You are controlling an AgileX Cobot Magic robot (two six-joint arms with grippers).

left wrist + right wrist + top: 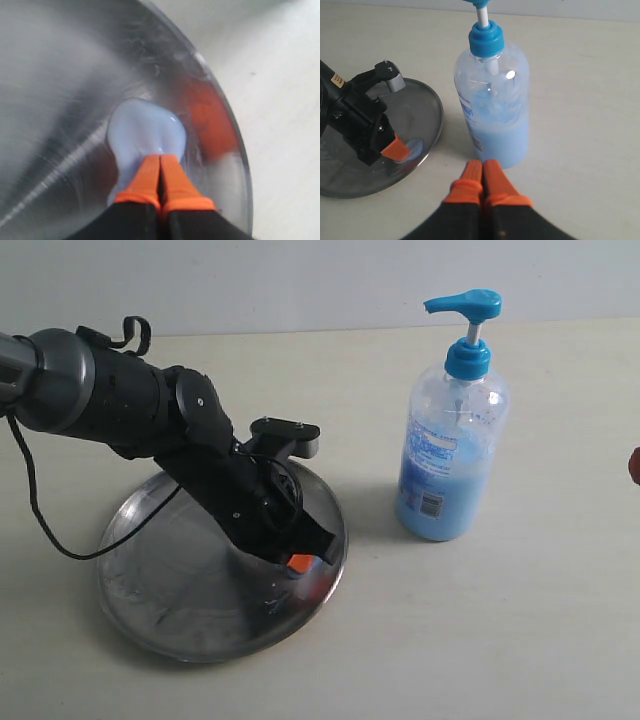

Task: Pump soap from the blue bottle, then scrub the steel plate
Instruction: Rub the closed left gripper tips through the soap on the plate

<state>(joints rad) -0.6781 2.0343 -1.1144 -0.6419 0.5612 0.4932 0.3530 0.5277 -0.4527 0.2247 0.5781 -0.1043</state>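
Observation:
The steel plate (180,590) lies on the table at the left. A pale blue blob of soap (145,130) sits near its right rim. My left gripper (298,563) is shut, its orange tips (160,156) pressed into the soap on the plate (60,75). The blue bottle (450,440) stands upright to the right of the plate, about half full, pump head pointing left. In the right wrist view my right gripper (482,162) is shut and empty, held well above the table; the plate (425,105) and soap (414,146) show there too.
A black cable (40,510) loops from the left arm over the table beside the plate. A small red thing (634,465) peeks in at the right edge of the exterior view. The table is pale beige.

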